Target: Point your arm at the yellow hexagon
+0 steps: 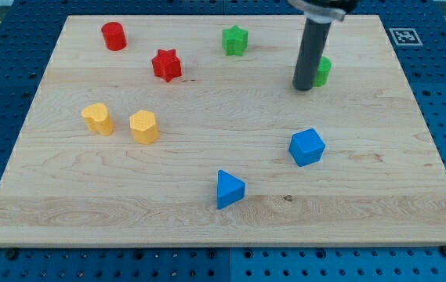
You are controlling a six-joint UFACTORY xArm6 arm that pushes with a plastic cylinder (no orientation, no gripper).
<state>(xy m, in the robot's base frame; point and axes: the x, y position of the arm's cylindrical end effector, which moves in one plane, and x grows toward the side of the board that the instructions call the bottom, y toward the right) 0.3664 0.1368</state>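
Observation:
The yellow hexagon (144,126) stands on the wooden board at the view's left of middle, right beside a second yellow block (97,118), a heart-shaped one further to the view's left. My tip (303,88) rests on the board near the view's upper right, far from both yellow blocks. It stands just left of a green block (323,71), which the rod partly hides.
A red cylinder (114,36) and a red star (166,65) sit toward the view's top left. A green star (235,40) sits at top centre. A blue cube (307,146) and a blue triangular block (228,189) lie in the lower middle. The board's edge (223,244) runs along the bottom.

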